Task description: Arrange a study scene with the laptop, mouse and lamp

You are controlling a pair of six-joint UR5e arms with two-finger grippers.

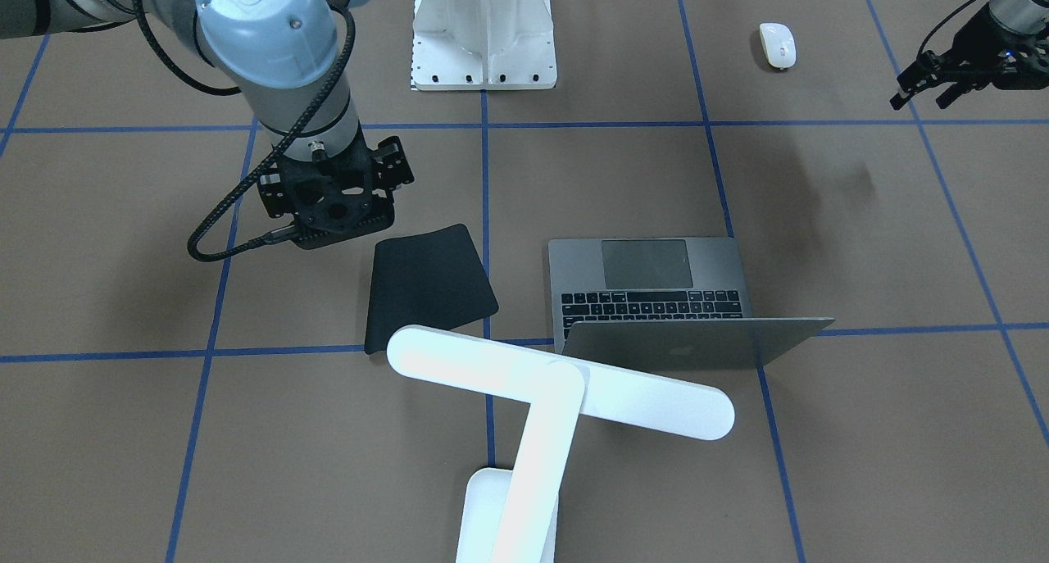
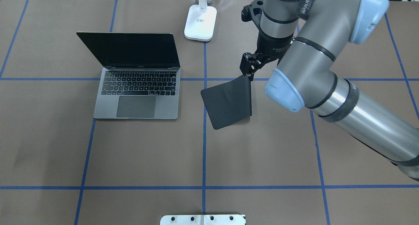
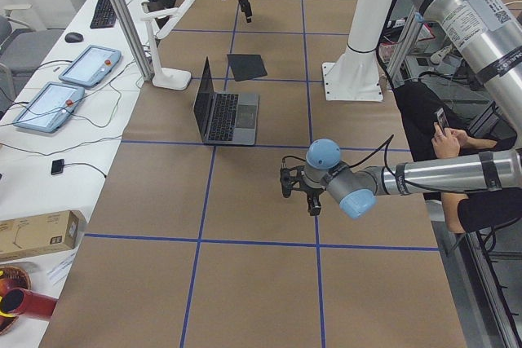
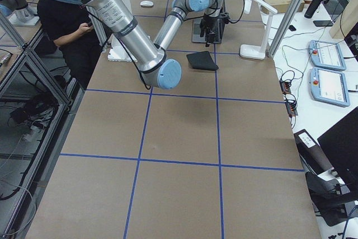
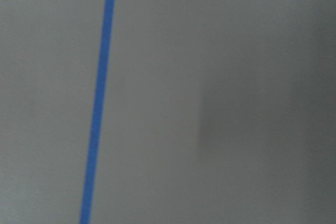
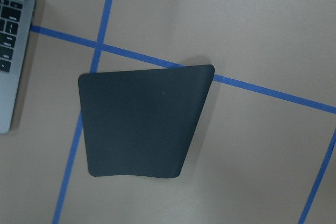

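The laptop [image 1: 656, 288] stands open on the table, also in the overhead view [image 2: 137, 87]. The white lamp [image 1: 557, 391] stands beyond it, with its base [image 2: 200, 22] at the far edge. The white mouse [image 1: 778, 45] lies near the robot's side, apart from everything. My left gripper [image 1: 926, 88] hovers open and empty beside the mouse, not touching it. My right gripper [image 2: 250, 67] hangs over the far right corner of a black mouse pad [image 2: 229, 102]. Its jaws look open and hold nothing. The pad curls up at its right side in the right wrist view [image 6: 142, 121].
A white ribbed pedestal [image 1: 483, 30] stands at the robot's edge of the table. Blue tape lines [image 2: 204, 136] grid the brown tabletop. A person [image 3: 457, 144] sits behind the robot. Tablets [image 3: 90, 67] and cables lie on a side bench.
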